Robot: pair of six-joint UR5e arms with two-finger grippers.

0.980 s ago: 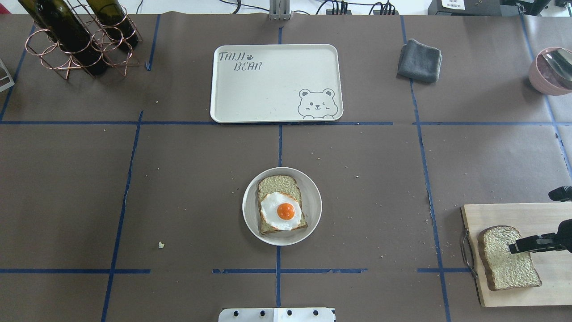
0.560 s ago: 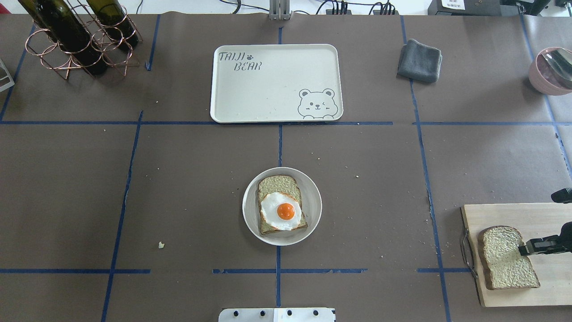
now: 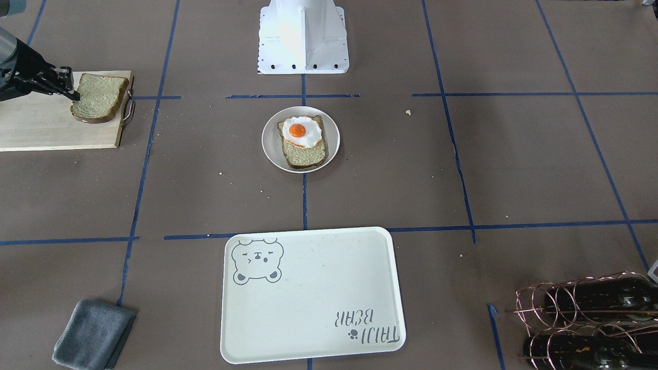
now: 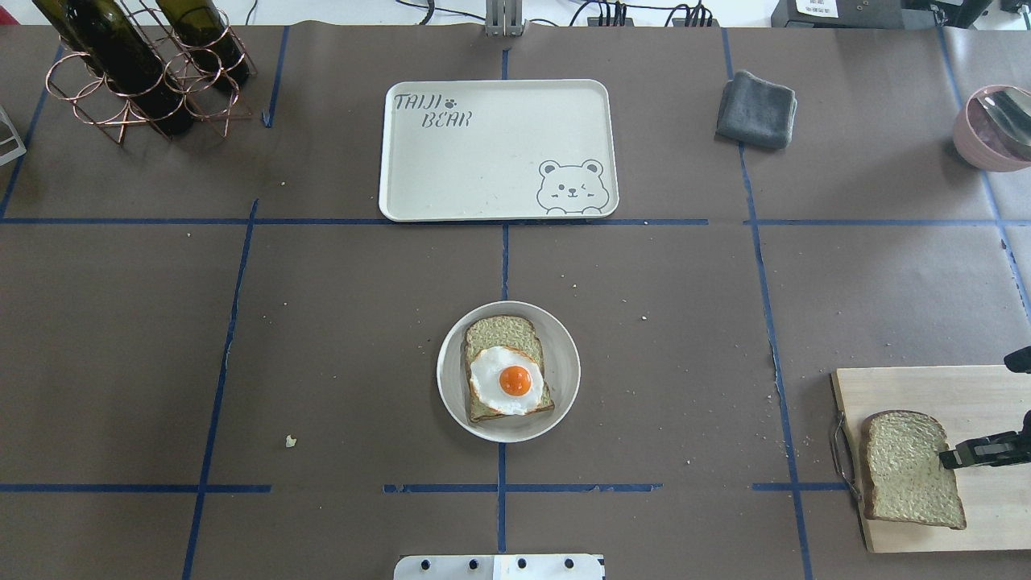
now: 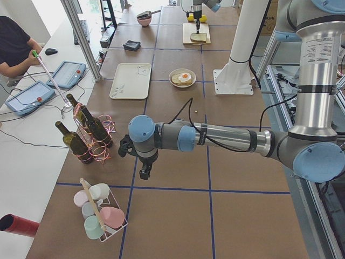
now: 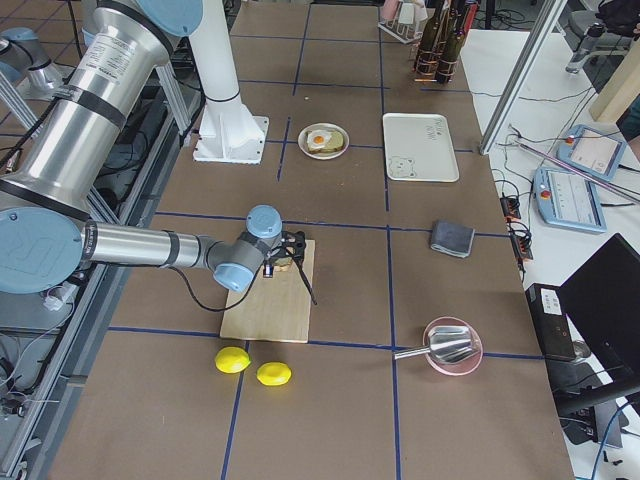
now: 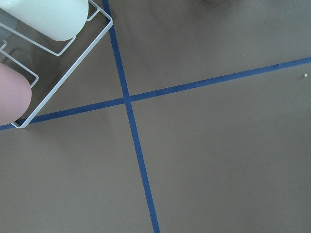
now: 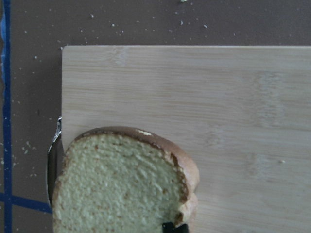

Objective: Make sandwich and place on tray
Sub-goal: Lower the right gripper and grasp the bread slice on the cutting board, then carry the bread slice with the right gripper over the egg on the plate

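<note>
One bread slice (image 4: 499, 330) with the fried egg (image 4: 507, 379) on it lies on a small white plate (image 4: 564, 354) at the table's centre. The second bread slice (image 4: 906, 467) lies on the wooden cutting board (image 4: 926, 387) at the right. My right gripper (image 4: 944, 461) sits at that slice's right edge and looks shut on it; one fingertip (image 8: 175, 227) shows over the crust in the right wrist view. The cream bear tray (image 4: 499, 149) lies bare at the far middle. My left gripper (image 5: 144, 171) hovers far off to the left; I cannot tell whether it is open or shut.
A copper rack of wine bottles (image 4: 137, 72) stands at the far left. A grey cloth (image 4: 757, 109) and a pink bowl (image 4: 991, 129) are at the far right. Two lemons (image 6: 232, 360) lie beyond the board. A wire rack of cups (image 5: 99, 216) stands near the left gripper.
My right gripper has drawn back from over the slice to its right edge and closed. The slice has turned slightly on the board. Nothing else has moved.
</note>
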